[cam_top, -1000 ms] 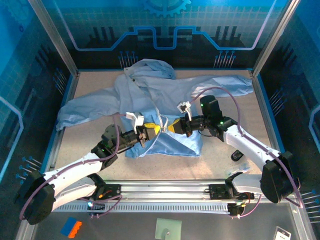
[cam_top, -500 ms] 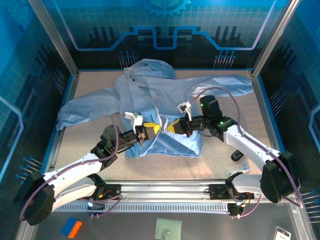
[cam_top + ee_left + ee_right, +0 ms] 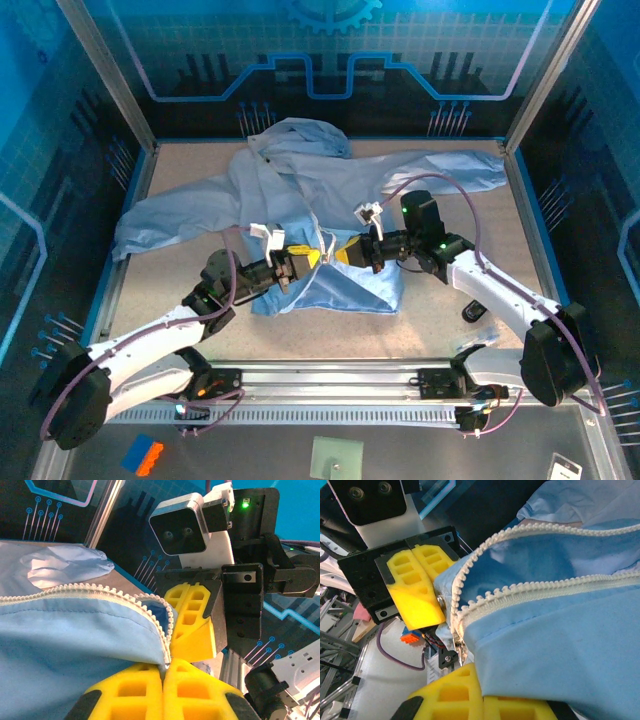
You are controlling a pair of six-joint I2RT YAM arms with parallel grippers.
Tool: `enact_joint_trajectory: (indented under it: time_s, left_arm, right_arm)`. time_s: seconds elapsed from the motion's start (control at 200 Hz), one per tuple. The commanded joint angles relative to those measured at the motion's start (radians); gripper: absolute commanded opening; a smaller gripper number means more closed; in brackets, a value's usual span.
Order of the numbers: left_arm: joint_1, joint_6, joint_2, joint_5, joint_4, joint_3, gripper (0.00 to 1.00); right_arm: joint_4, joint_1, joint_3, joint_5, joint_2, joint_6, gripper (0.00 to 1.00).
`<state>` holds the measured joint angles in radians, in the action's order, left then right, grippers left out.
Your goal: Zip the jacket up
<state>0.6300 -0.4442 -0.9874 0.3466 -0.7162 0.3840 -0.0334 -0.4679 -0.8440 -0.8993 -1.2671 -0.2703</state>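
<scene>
Now, jacket lies spread across frame centre. Lower hem is clamped by left gripper and right gripper, both closed on fabric beside zipper base. Halves to be held taut, teeth rows brought together evenly.

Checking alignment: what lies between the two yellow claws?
The pale blue crinkly jacket's hem and white zipper teeth, pinched by left claw and right claw; left wrist view shows it.

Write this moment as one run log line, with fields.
left tool: shut on jacket | right tool: shut on jacket | zipper: teeth apart
</scene>
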Motion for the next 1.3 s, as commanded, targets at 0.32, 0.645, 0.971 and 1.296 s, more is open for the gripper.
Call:
enact_joint_trajectory:
  time_s: [0.32,0.645,0.971,1.296]
  left_arm:
    - [-0.004,-0.009,0.008,0.031,-0.062,-0.018,0.0]
    - [-0.018,0.019,0.026,0.003,-0.033,0.008,0.0]
    - [-0.03,0.006,-0.012,0.013,-0.066,0.02,0.0]
    - [-0.031,-0.004,0.007,0.019,-0.071,0.008,0.0]
  right_arm:
    - [0.033,0.011,-0.008,-0.04,0.002,-0.001,0.0]
    - [0.012,0.011,-0.01,-0.053,0.002,0.017,0.0]
    - [0.016,0.011,-0.013,-0.062,-0.003,0.019,0.0]
    - [0.031,0.011,-0.013,-0.054,-0.01,0.008,0.0]
